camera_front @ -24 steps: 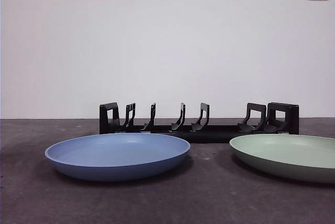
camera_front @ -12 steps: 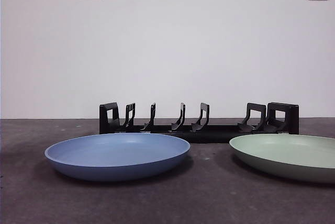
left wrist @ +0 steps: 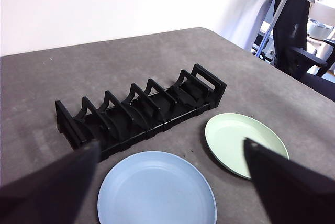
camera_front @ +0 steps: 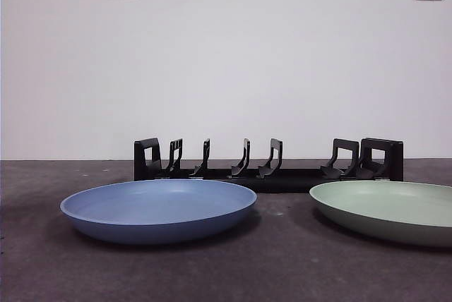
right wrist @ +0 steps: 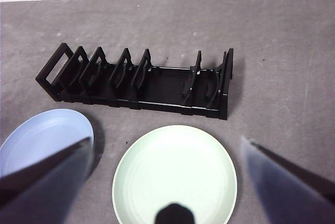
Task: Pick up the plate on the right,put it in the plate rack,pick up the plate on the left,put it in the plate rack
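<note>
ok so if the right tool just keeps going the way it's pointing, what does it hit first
Probably the green plate: it lies flat directly between the right tool's open jaws in its wrist view, with the plate rack farther on. Depth is unclear.

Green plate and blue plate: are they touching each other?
Apart. The left wrist view shows bare table between the green plate and the blue plate; the front view shows that gap too.

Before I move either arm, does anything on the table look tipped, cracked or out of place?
Nothing stands out. The plate rack sits upright and holds no plates; the blue plate and green plate lie flat in front of it, apart, with no damage visible.
</note>
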You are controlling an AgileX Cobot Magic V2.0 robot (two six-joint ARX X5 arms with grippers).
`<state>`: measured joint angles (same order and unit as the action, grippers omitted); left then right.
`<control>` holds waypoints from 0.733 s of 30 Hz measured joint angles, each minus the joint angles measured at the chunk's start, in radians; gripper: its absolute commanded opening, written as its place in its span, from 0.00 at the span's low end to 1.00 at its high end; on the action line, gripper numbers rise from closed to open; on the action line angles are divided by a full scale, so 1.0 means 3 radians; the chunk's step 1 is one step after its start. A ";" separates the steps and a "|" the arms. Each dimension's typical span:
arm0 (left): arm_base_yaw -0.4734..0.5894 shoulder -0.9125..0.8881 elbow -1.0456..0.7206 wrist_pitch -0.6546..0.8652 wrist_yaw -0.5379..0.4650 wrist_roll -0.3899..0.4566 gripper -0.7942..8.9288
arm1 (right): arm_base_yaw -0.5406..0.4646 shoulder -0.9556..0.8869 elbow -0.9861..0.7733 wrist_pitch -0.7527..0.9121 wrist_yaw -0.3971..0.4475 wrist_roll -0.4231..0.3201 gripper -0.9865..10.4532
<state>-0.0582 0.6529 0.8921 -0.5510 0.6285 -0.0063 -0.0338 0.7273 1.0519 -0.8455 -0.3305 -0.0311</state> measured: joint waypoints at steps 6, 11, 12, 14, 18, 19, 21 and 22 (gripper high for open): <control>-0.0116 0.0001 0.0000 0.0005 0.0010 0.0221 0.73 | 0.0000 0.0121 0.0005 -0.0128 -0.0004 0.0066 0.55; -0.0295 0.0001 0.0000 0.0008 0.0011 0.0506 0.73 | 0.0000 0.0421 0.0010 -0.0366 0.0102 0.0078 0.55; -0.0342 0.0001 0.0000 0.0006 0.0011 0.0581 0.73 | 0.0000 0.0530 0.0010 -0.0411 0.0145 0.0080 0.55; -0.0412 0.0001 0.0000 0.0008 0.0009 0.0696 0.73 | 0.0000 0.0724 0.0010 -0.0443 0.0187 0.0081 0.55; -0.0556 0.0001 0.0000 0.0008 -0.0003 0.0950 0.73 | 0.0000 0.1167 0.0010 -0.0446 0.0247 0.0083 0.55; -0.0585 0.0001 0.0000 0.0008 -0.0003 0.0999 0.73 | 0.0000 0.1263 0.0010 -0.0445 0.0272 0.0083 0.55; -0.0657 0.0001 0.0000 0.0009 -0.0005 0.1108 0.73 | 0.0000 0.1499 0.0010 -0.0444 0.0331 0.0080 0.55; -0.0692 0.0001 0.0000 0.0009 -0.0005 0.1153 0.73 | 0.0000 0.1601 0.0010 -0.0444 0.0343 0.0081 0.55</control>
<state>-0.2657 0.6533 0.8921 -0.5484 0.6270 0.3397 -0.0338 1.2076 1.0550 -0.9787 -0.2276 -0.0067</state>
